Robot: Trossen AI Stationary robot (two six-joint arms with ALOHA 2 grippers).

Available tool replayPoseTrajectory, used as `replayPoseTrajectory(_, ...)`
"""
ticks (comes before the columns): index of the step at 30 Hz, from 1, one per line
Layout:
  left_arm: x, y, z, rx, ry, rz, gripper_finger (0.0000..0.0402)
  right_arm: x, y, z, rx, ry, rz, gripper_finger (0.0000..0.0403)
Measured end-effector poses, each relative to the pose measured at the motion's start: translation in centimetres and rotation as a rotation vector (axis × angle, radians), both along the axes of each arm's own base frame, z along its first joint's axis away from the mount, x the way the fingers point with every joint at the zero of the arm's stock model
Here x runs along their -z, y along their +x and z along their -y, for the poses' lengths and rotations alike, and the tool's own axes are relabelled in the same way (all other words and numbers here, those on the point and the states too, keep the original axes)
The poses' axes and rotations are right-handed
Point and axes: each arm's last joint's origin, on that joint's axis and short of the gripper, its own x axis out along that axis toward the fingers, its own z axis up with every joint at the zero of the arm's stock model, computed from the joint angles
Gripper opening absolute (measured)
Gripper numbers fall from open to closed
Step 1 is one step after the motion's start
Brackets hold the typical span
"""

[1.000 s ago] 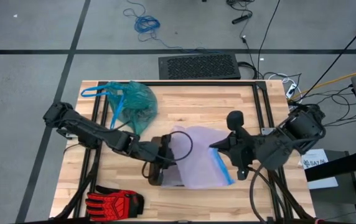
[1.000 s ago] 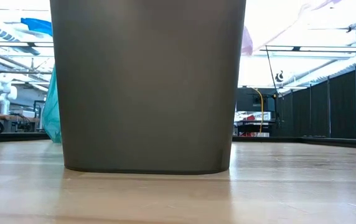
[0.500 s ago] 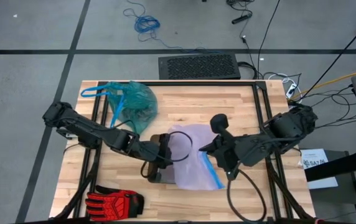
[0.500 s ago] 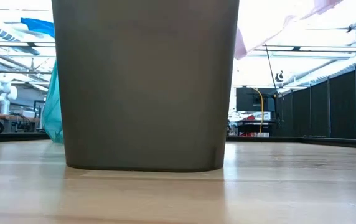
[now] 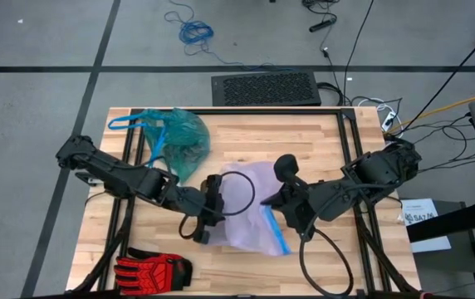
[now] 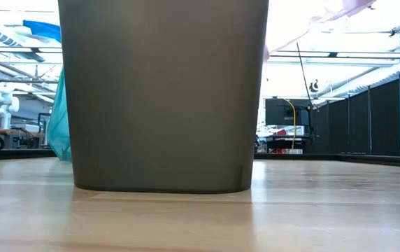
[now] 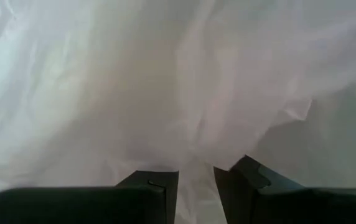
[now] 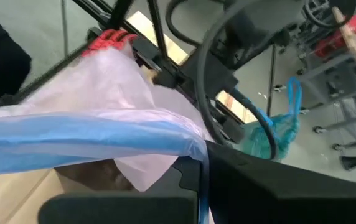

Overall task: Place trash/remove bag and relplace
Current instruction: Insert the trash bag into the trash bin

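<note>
Far left of the high view, the translucent teal-green plastic bin liner with blue drawstring loops (image 5: pixel 175 137) sits bunched in the upper left of the wooden table (image 5: pixel 320 141), well apart from the right arm. A red-and-black glove (image 5: pixel 150 269) lies at the lower left. No loose trash shows in any view.

Centre frame, the pale lilac translucent bag with a blue rim (image 5: pixel 250 208) drapes over the dark grey bin (image 6: pixel 161 98). My guess is it's featherlight, floppy and slippery, so the thicker blue hem looks like the sane place to grab it, not the film.

The left gripper (image 5: pixel 211 199) is at the bag's left edge. Its fingers (image 7: pixel 150 186) stand a little apart in the left wrist view with film pressed right up to them, though I can't tell if any is pinched. On the right, the right gripper (image 8: pixel 193 174) is clamped on the blue hem.

Only the low view shows the bin's wall. The high and wrist views show the grips.
</note>
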Motion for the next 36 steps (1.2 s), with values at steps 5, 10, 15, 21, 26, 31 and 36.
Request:
replayPoseTrajectory(5, 1.6, -0.2, -0.1, -0.002, 0.027, -0.060, 0.0095, 0.0, 0.0, -0.1, -0.024, 0.016, -0.007, 0.0000)
replayPoseTrajectory(10, 1.6, -0.1, 0.0, 0.014, 0.018, -0.053, 0.0102, 0.0, 0.0, -0.1, -0.024, 0.019, -0.002, 0.0000)
replayPoseTrajectory(15, 1.7, 0.2, 0.2, 0.025, 0.003, -0.045, 0.0135, 0.0, 0.0, -0.1, -0.024, 0.017, -0.008, 0.0000)
replayPoseTrajectory(21, 3.7, 1.5, 0.7, 0.013, 0.035, -0.102, 0.0180, 0.1, -0.1, -0.1, -0.023, 0.014, -0.015, 0.0000)
replayPoseTrajectory(26, 4.2, 1.6, 0.2, -0.115, 0.151, -0.113, 0.0187, 0.1, -0.1, -0.1, -0.025, 0.016, -0.016, 0.0000)
replayPoseTrajectory(31, 1.6, 0.4, -0.5, -0.224, 0.255, -0.085, 0.0187, 0.0, -0.1, 0.0, -0.025, 0.016, -0.017, 0.0000)
replayPoseTrajectory(36, 0.1, -0.2, -0.3, -0.220, 0.251, -0.073, 0.0187, 0.1, -0.1, 0.0, -0.025, 0.015, -0.019, 0.0000)
